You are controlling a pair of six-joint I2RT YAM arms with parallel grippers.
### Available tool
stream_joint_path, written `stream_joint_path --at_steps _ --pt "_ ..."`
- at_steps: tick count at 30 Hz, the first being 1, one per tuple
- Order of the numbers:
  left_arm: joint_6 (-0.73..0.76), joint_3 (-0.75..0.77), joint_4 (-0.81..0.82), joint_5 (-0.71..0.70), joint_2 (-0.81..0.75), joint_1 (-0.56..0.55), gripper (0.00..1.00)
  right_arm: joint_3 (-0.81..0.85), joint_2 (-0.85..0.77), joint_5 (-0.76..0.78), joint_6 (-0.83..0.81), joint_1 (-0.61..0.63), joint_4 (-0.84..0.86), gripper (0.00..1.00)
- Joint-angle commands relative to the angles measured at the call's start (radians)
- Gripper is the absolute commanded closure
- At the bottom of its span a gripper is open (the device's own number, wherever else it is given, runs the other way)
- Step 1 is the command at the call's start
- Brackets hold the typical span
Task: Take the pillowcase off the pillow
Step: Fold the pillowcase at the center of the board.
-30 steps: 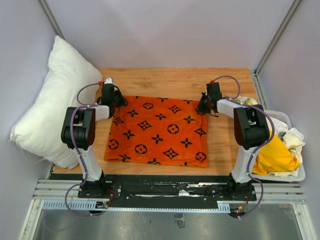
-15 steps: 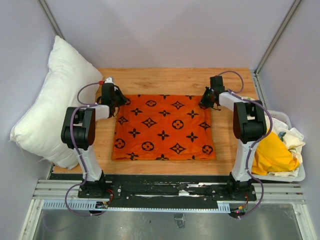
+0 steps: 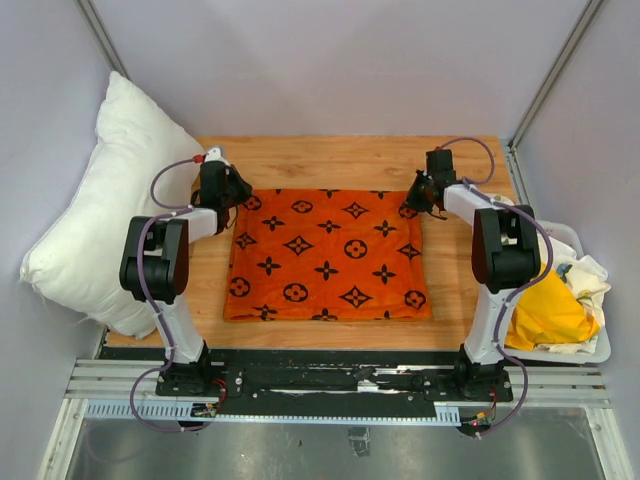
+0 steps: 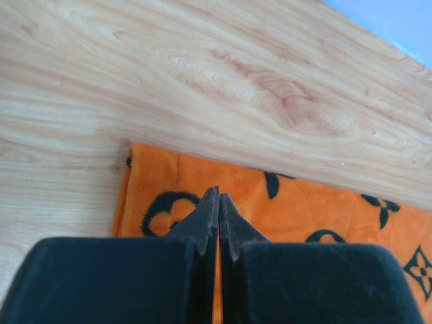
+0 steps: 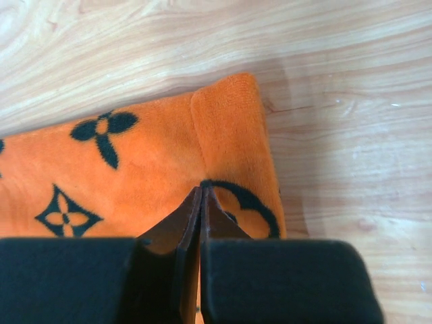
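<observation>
The orange pillowcase (image 3: 325, 255) with black motifs lies flat and spread on the wooden table (image 3: 340, 160), empty of the pillow. The white pillow (image 3: 100, 230) leans against the left wall, off the table's left edge. My left gripper (image 3: 232, 195) is at the pillowcase's far left corner. In the left wrist view its jaws (image 4: 217, 196) are shut, with orange fabric (image 4: 283, 202) below showing through the slit between them. My right gripper (image 3: 418, 198) is at the far right corner. In the right wrist view (image 5: 201, 190) it is shut just above the fabric (image 5: 155, 155) too.
A white bin (image 3: 590, 345) with yellow cloth (image 3: 545, 310) and white cloth stands off the table's right edge, beside the right arm. Bare wood shows behind the pillowcase. Grey walls close in the back and both sides.
The pillowcase has been pulled straight: its far right corner moved right and away with my right gripper. The left gripper shifted slightly away. The cloth now lies squarer.
</observation>
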Motion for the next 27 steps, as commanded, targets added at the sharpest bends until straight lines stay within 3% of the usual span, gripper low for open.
stream_joint_path --at_steps 1,8,15,20,22,27 --pt "0.039 0.032 0.036 -0.009 -0.063 -0.003 0.99 -0.024 -0.115 0.0 -0.052 -0.021 0.044 0.99" --pt "0.126 0.064 -0.011 -0.018 -0.083 -0.003 0.9 -0.035 -0.175 0.01 -0.141 -0.022 0.049 0.89" --pt "0.16 0.056 -0.002 0.012 -0.084 -0.003 0.73 -0.032 -0.166 -0.002 -0.215 -0.029 0.051 0.56" --pt "0.16 0.054 0.008 0.009 -0.078 0.006 0.5 -0.073 -0.17 -0.023 -0.219 -0.046 0.089 0.4" --pt "0.158 0.053 0.012 0.026 -0.075 0.013 0.42 -0.084 -0.175 -0.027 -0.213 -0.053 0.102 0.36" --pt "0.163 0.041 0.019 0.06 -0.074 0.028 0.34 -0.089 -0.175 -0.03 -0.208 -0.066 0.116 0.33"
